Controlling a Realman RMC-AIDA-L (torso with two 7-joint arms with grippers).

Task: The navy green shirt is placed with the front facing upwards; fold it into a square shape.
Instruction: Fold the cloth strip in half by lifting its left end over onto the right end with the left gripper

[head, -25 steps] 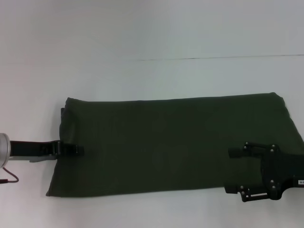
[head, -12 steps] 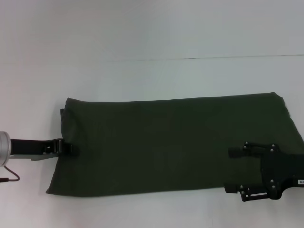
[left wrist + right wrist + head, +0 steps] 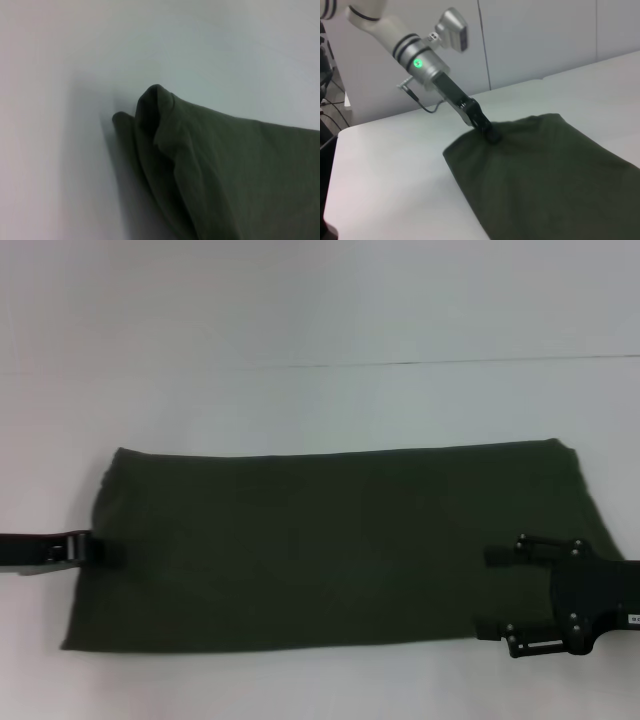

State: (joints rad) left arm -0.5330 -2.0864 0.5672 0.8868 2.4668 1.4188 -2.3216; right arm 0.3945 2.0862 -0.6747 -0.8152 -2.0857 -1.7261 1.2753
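L fingers: I see them pinched on the left end of the navy green shirt [image 3: 330, 545] | left gripper [image 3: 105, 550] at mid-edge, likely to tension it | right gripper [image 3: 490, 595] over the right end, fingers apart | shirt: long folded band on white table [image 3: 320, 320].

White table [image 3: 320, 300], a thin seam line crossing its far part; pale wall panels [image 3: 540, 35] behind.
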